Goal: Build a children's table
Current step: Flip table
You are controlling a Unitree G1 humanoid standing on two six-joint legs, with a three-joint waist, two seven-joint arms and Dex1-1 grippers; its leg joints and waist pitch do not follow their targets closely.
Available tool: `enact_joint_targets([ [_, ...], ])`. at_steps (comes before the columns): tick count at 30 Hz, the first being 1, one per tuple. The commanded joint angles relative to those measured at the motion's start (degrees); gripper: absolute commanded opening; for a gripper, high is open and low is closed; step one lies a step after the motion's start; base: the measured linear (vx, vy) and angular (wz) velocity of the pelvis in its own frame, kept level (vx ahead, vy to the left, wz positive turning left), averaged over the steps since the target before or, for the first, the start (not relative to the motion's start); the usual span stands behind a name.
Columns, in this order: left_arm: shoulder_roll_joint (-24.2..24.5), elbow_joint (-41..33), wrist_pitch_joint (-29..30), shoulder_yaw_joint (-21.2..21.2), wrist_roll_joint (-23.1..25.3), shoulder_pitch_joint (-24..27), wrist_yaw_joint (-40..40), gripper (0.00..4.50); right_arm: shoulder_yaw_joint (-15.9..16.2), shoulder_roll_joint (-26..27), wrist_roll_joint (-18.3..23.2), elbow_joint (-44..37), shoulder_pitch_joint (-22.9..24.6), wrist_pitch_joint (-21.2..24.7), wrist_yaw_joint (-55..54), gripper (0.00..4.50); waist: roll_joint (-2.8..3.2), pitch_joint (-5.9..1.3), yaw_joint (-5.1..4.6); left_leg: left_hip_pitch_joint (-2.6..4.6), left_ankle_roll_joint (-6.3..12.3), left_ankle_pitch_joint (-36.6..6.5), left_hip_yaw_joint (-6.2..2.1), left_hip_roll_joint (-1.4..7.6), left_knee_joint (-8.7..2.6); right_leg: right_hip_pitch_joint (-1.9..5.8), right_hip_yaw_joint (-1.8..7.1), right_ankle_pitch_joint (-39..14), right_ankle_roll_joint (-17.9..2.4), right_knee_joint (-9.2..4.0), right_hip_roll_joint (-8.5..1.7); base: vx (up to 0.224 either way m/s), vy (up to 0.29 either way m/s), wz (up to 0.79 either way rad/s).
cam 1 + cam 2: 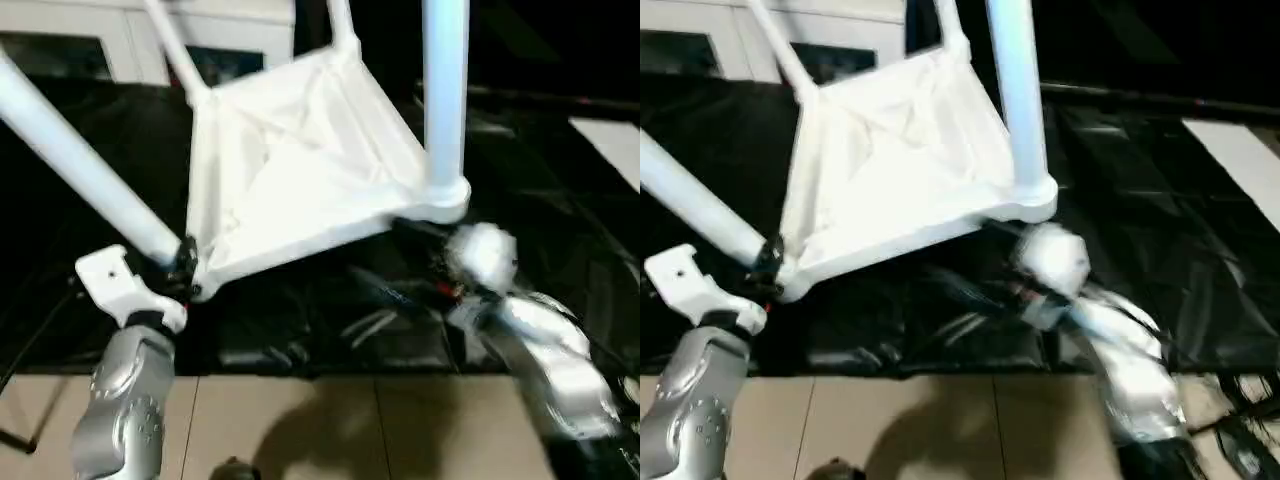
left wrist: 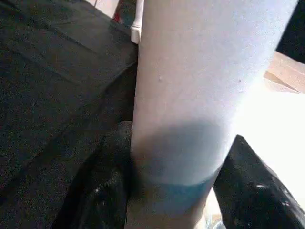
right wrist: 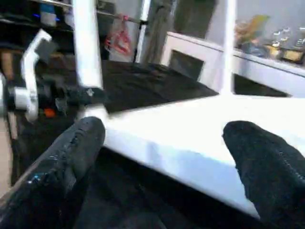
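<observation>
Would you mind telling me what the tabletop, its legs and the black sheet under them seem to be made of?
Tabletop: looks like moulded white plastic, matte, with raised ribs on its underside. Legs: smooth white tubes with a soft sheen, probably plastic; painted metal cannot be ruled out. Black sheet: thin plastic film by the look of it, glossy and creased, catching the light along its wrinkles.

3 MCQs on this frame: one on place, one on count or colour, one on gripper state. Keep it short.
1. The tabletop rests on:
A. black sheet
B. bare tiles
C. a cabinet shelf

2. Legs standing in the tabletop's sockets:
A. one
B. two
C. four

3. The left gripper is:
A. open, clear of everything
B. shut on a leg
C. shut on the sheet

Key: 1 A, black sheet lies under it. 2 C, one leg rises from each corner. 3 B, black fingers flank the near-left leg.
</observation>
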Motion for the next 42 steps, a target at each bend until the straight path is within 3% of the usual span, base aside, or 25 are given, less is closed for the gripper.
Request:
enact_joint_targets([
  [1,-1.7,-2.3,-1.5,-0.9,-2.9,-1.1,-0.4,2.13,1.3,-0.4,-0.1,-5.7,-3.2,8.1,-3.3,4.50,0.03,-3.57,0.01,1.75,0.25,-6.5,-1.08,2.40,-4.14,1.01,1.83,3.5,-8.6,-3.21,-2.97,0.000,0.000,0.00],
  [3,-1.7,-2.5,-1.5,-0.9,-2.9,-0.9,-0.5,2.13,1.3,-1.1,0.7,-10.0,-2.6,13.4,-4.9,4.50,0.31,-3.70,0.33,1.95,0.35,-2.7,-1.02,2.38,-3.67,0.80,1.94,8.9,-7.5,-2.82,-2.68,0.000,0.000,0.00],
  [6,-1.7,-2.6,-1.5,-0.6,-2.7,-0.9,-0.6,2.13,0.9,-1.6,1.9,-13.0,-1.2,15.7,-5.5,4.50,0.00,-3.81,0.95,1.70,0.10,-1.1,-0.83,2.11,-3.47,1.05,1.88,13.7,-6.9,-2.57,-2.66,0.000,0.000,0.00],
  [8,-1.7,-2.5,-1.7,-0.8,-1.9,-1.0,-0.7,2.13,1.0,-1.8,4.5,-15.6,0.2,18.0,-5.2,4.50,-0.03,-3.73,1.20,1.64,-0.28,-2.6,-0.81,2.10,-3.61,1.04,1.86,13.0,-6.5,-2.62,-2.80,0.000,0.000,0.00],
  [12,-1.4,-1.5,-1.9,-1.0,-0.6,-1.9,-0.1,2.13,1.9,-4.2,9.5,-18.2,2.0,23.8,-2.9,4.50,0.06,-3.48,1.11,1.70,-1.30,-7.6,-0.99,2.34,-4.05,1.05,1.91,6.3,-5.8,-3.16,-3.12,0.000,0.000,0.00],
  [14,-1.2,-0.5,-2.3,-0.8,0.0,-2.8,0.6,2.13,2.0,-6.2,8.1,-18.1,3.7,26.4,-2.5,4.50,0.20,-3.46,1.19,1.78,-1.68,-7.9,-1.06,2.39,-4.06,0.98,1.96,5.5,-5.5,-3.29,-3.05,0.000,0.000,0.00],
  [19,-1.1,0.2,-2.5,-0.9,-0.2,-3.9,-0.1,2.13,1.7,-4.5,4.3,-12.4,3.0,26.1,-6.2,4.50,0.42,-3.42,1.09,1.60,-3.41,-10.1,-0.99,2.21,-4.28,0.67,1.94,1.5,-6.0,-3.55,-3.26,0.000,0.000,0.00],
  [21,-1.3,1.0,-2.7,-1.0,0.1,-4.7,-0.1,2.13,3.7,-3.0,2.4,-8.6,2.7,24.2,-7.2,4.50,0.37,-3.45,0.81,1.62,-4.10,-11.9,-1.00,2.22,-4.40,0.56,1.90,-1.4,-6.5,-3.79,-3.35,0.000,0.000,0.00],
  [25,-1.6,1.2,-2.7,-1.0,0.4,-5.3,-0.1,2.13,4.4,-2.4,4.0,-7.8,3.0,25.5,-8.5,4.50,0.39,-3.51,0.95,1.61,-3.85,-10.9,-1.06,2.30,-4.33,0.59,1.94,0.8,-6.6,-3.55,-3.26,0.000,0.000,0.00],
  [29,-1.9,1.0,-2.7,-1.0,0.5,-6.0,-0.2,2.13,2.3,2.1,5.1,-5.0,3.3,29.0,-12.4,4.50,0.14,-3.61,1.00,1.49,-2.77,-8.6,-0.93,2.11,-4.16,0.56,1.88,3.4,-7.5,-3.23,-3.23,0.000,0.000,0.00],
  [30,-1.9,0.8,-2.6,-1.3,0.5,-5.8,-0.3,2.13,0.1,5.3,6.4,-2.9,2.7,29.1,-14.2,4.50,0.22,-3.69,0.99,1.51,-2.83,-8.6,-0.91,2.15,-4.13,0.52,1.89,3.5,-7.8,-3.18,-3.28,0.000,0.000,0.00],
  [42,-2.3,0.3,-2.0,-2.3,1.0,-5.7,-1.3,2.13,-6.6,12.2,10.6,7.3,-3.5,27.7,-18.8,4.50,0.55,-3.87,1.05,1.56,-3.91,-8.2,-0.89,2.11,-4.19,0.65,1.76,5.7,-7.1,-2.88,-3.30,0.000,0.000,0.00],
])
